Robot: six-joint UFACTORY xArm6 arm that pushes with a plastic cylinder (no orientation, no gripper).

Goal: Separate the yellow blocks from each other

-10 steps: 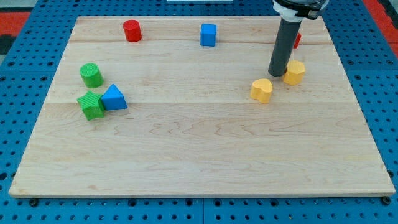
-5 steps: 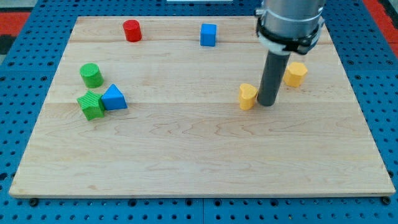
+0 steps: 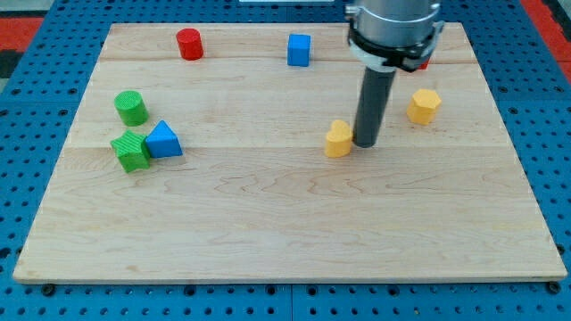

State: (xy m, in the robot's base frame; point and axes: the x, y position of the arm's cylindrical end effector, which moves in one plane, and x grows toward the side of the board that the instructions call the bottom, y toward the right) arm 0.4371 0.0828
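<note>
Touching my tip (image 3: 367, 143), seemingly, yellow block (image 3: 338, 139) leftward

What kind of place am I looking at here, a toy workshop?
Probably a robotics lab bench: a wooden board on a blue pegboard table, with my tip touching a yellow block, its right side.

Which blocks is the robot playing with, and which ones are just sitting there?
In the job: yellow block touching my tip on the tip's left in the view; yellow hexagon block.

Just lying about: red cylinder, blue cube, green cylinder, green block, blue triangle block.
</note>
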